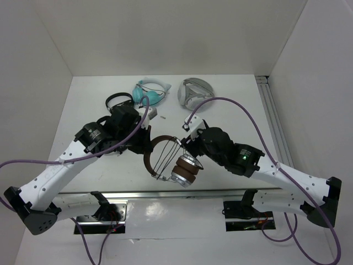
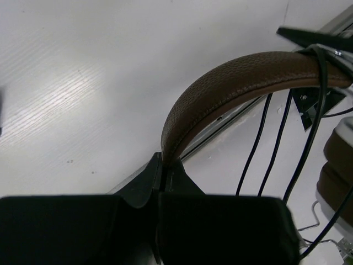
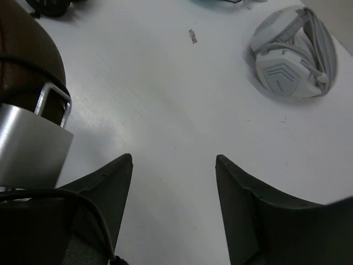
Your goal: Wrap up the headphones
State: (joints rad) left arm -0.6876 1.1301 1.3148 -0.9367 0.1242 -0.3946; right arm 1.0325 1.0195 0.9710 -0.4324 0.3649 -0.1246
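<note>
Black fingers of the left end effector (image 2: pixel 160 165) are clamped together on the brown headband of the headphones (image 1: pixel 165 160), held over the middle of the tabletop (image 1: pixel 110 174) between two arms bent inward toward each other. Opposite, the right end effector (image 3: pixel 174 165) has its jaws apart around nothing, just beside one silver cup. Three other sets lie behind: one black set (image 1: pixel 118 100), one teal set (image 1: pixel 150 94), one silver-grey set (image 1: pixel 194 93)

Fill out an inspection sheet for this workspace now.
Surface: white table, small scrap lying on it.
Job's things: headphones mid-table, between the arms.
Clutter: teal headphones, silver-grey headphones and black headphones at the far side.
Grippers: left gripper shut on the headband; right gripper open, nothing between its jaws.
Cables: thin black cable looped over the headband in several strands; purple arm cables arching above.
Surroundings: white walls; metal rail along the table's right edge.
</note>
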